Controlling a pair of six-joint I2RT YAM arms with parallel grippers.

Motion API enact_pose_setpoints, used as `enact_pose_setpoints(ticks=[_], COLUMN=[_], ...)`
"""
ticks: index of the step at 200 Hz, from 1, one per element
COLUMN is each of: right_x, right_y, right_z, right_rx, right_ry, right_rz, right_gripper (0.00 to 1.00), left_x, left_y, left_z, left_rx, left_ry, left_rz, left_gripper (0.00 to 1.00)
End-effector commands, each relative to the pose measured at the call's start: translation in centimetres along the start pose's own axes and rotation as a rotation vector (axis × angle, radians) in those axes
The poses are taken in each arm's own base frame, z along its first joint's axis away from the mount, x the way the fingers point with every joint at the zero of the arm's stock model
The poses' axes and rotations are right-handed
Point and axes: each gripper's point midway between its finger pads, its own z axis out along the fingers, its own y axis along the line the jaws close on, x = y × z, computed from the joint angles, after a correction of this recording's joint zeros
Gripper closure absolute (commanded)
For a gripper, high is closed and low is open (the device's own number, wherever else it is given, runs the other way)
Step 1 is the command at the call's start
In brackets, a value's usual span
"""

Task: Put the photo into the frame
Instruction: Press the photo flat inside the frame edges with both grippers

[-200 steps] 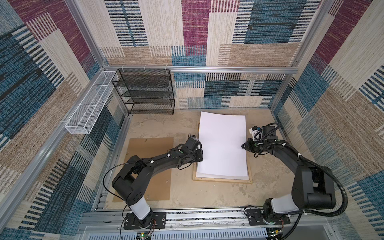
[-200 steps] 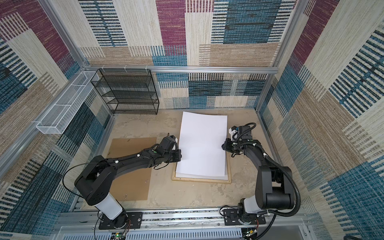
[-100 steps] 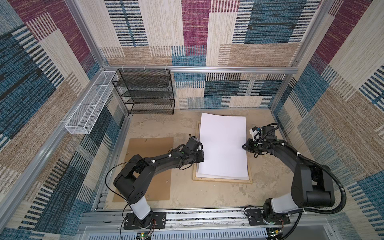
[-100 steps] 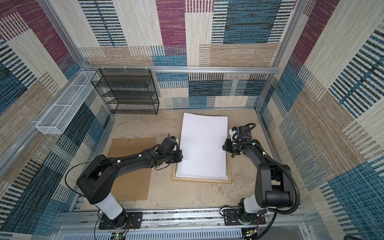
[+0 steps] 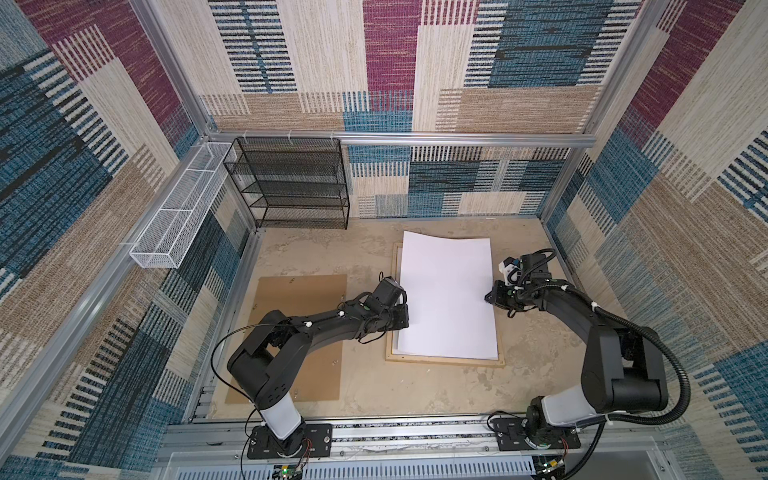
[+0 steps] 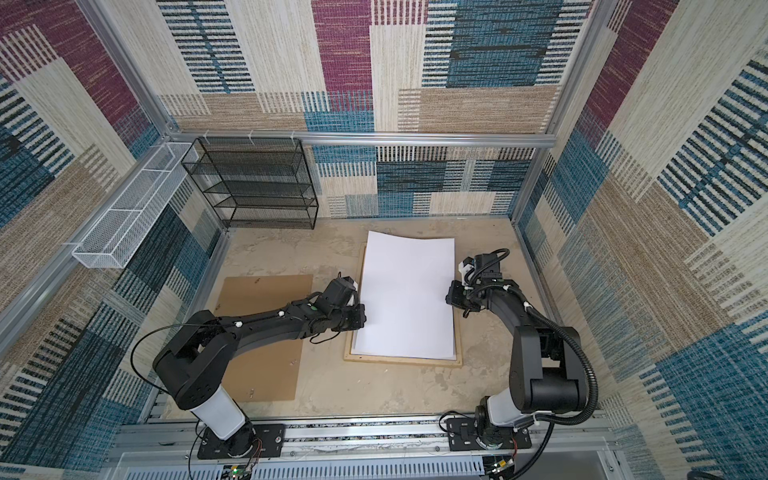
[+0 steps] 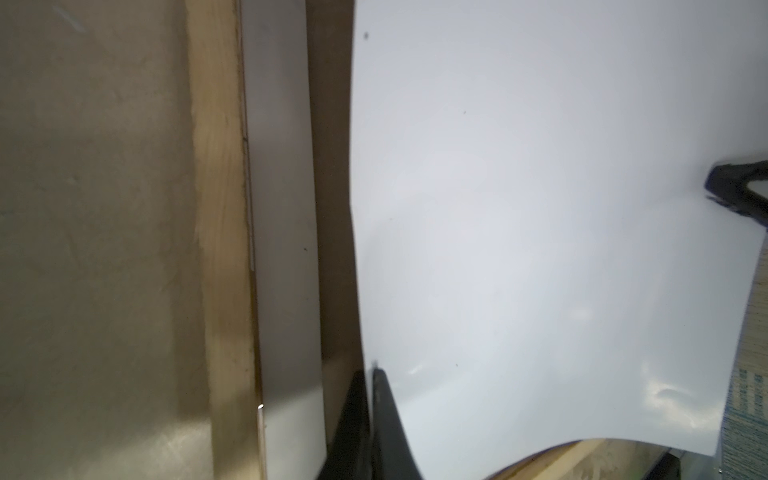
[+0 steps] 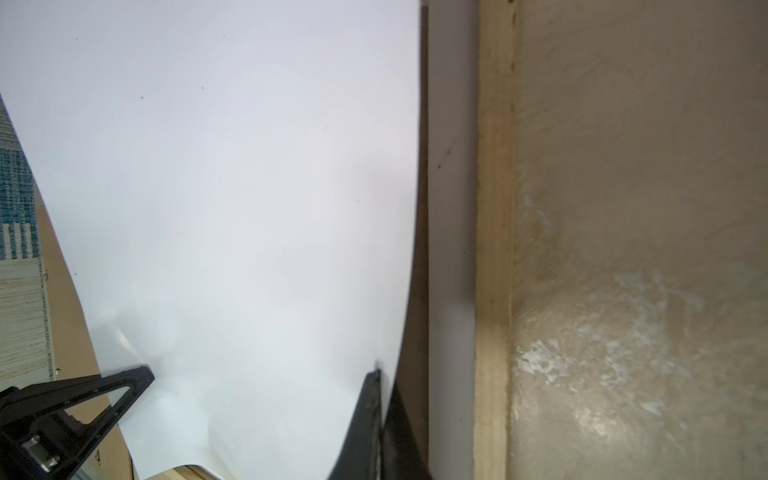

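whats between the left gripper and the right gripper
The photo, white back up, spans the gap over the frame; the left gripper and right gripper each pinch one side edge. Both top views show it.

A robotics lab cell: aluminium rails (image 5: 457, 139), patterned fabric walls (image 5: 332, 62).

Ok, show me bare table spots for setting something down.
Bare: front strip between frame and rail; back patch between shelf, backing board and frame. Crowded: left arm and right arm flank the frame, holding the photo over it.
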Motion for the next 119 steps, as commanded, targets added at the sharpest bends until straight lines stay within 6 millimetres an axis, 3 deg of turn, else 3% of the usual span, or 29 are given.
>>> enact_pose_setpoints(ticks=[1, 12, 45, 89, 119], right_x=[-0.5, -0.5, -0.5, -0.7, -0.9], right_y=[-1.1, -0.9, -1.0, -1.0, -0.9], right_z=[0.2, 0.2, 0.1, -0.1, -0.3], right_rx=[0.062, 0.058, 0.061, 0.07, 0.073], right_ry=[-0.022, -0.024, -0.024, -0.033, -0.044], right_rz=[0.001, -0.002, -0.003, -0.005, -0.01], right_gripper=[0.8, 0.72, 0.69, 0.67, 0.52], left_x=[0.4, 0.4, 0.4, 0.2, -0.5], left_y=[1.1, 1.2, 1.6, 2.1, 2.5], left_z=[-0.3, -0.4, -0.7, -1.1, -1.5], left_rx=[-0.056, -0.069, -0.092, -0.125, -0.172], left_ry=[0.019, 0.02, 0.017, 0.008, -0.005], left_rz=[-0.017, -0.016, -0.013, -0.004, 0.029], left_gripper=[0.89, 0.81, 0.7, 0.64, 0.61])
